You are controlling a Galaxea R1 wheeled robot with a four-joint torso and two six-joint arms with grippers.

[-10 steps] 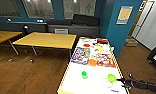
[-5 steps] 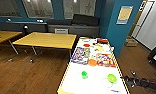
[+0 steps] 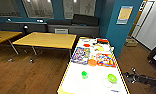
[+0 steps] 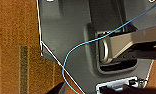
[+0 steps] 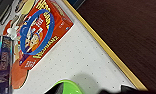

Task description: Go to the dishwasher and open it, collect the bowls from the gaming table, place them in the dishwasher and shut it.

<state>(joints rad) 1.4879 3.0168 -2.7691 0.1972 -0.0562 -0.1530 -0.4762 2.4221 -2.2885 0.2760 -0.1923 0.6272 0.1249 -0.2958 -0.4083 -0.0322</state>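
The gaming table (image 3: 94, 83) is a long white-topped table with a yellow rim, straight ahead. A small bright green bowl (image 3: 84, 74) stands on its near end. A wider lime-green bowl (image 3: 112, 78) stands to its right, close to the right rim. My right arm (image 3: 141, 79) reaches in low beside the table's right edge. In the right wrist view the lime-green bowl (image 5: 67, 88) lies just under my right gripper (image 5: 91, 90), which is open, with dark fingertips (image 5: 55, 89) set wide apart. The left wrist view looks down on my own grey base. The dishwasher is out of view.
Board games (image 3: 81, 55) and a red game box (image 3: 105, 60) (image 5: 41, 35) with an orange disc (image 3: 92, 62) cover the table's far half. Yellow wooden tables (image 3: 47, 40) stand to the left on the wood floor. A blue wall pillar (image 3: 121, 30) rises at right. A blue cable (image 4: 69, 57) crosses my base.
The whole head picture has stayed the same, except that my right arm has moved a little. The bowls and games keep their places on the table.
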